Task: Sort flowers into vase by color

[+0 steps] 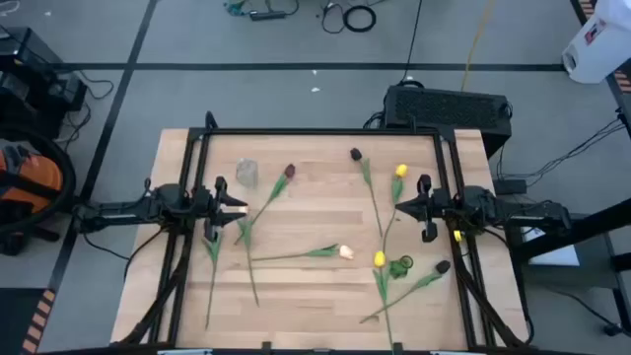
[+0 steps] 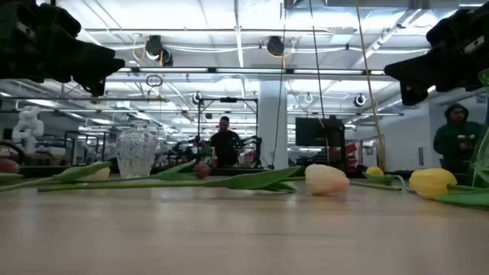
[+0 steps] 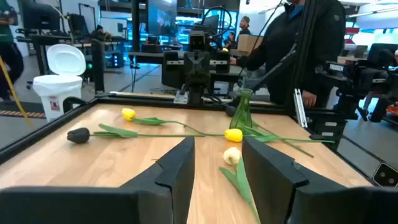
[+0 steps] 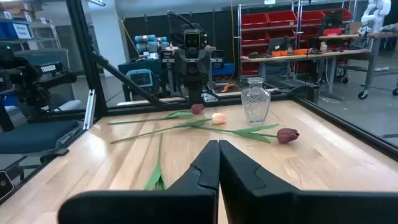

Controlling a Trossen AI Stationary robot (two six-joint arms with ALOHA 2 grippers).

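Wooden surface (image 1: 315, 296) carries scattered tulips (image 1: 296, 254); clear glass vase (image 1: 246, 174) stands rear-left, green vase (image 1: 402, 266) front-right; left gripper (image 1: 233, 207) fingers open, right gripper (image 1: 398, 208) fingers closed, both empty; stems likely light and limp, so grip mid-stem.

Around the glass vase (image 1: 246, 174) the worktop (image 1: 315, 296) lies bare toward the back edge; toward the front, crossing tulip stems (image 1: 251, 261) clutter it between both parked tools.
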